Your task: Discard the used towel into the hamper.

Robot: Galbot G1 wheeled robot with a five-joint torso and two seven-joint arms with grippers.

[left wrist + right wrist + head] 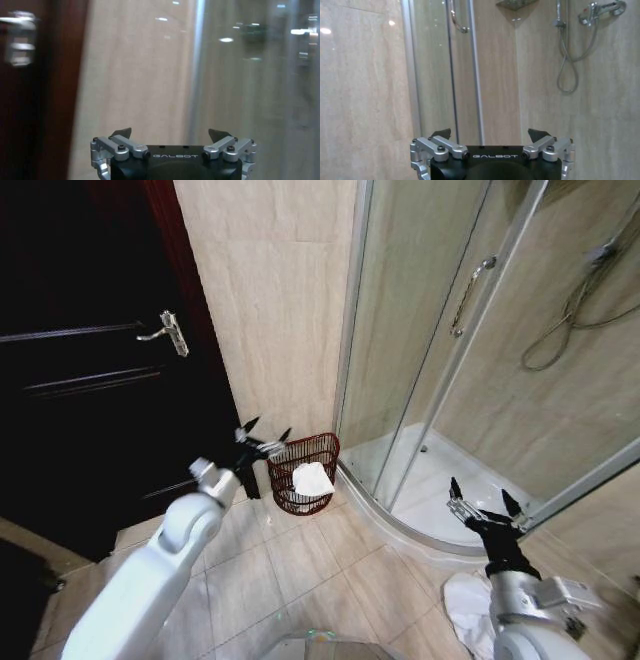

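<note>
Judging from how things lie, the task is seen as nearly done: a white towel (312,478) is already lying inside the hamper (304,473), which stands on the floor against the tiled wall, beside the shower enclosure (440,380). The left end effector (262,436) is held in the air well above the hamper, spread wide and empty. The right end effector (483,497) is also spread wide, empty, well apart. Another white cloth (468,608) is seen on the floor.
</note>
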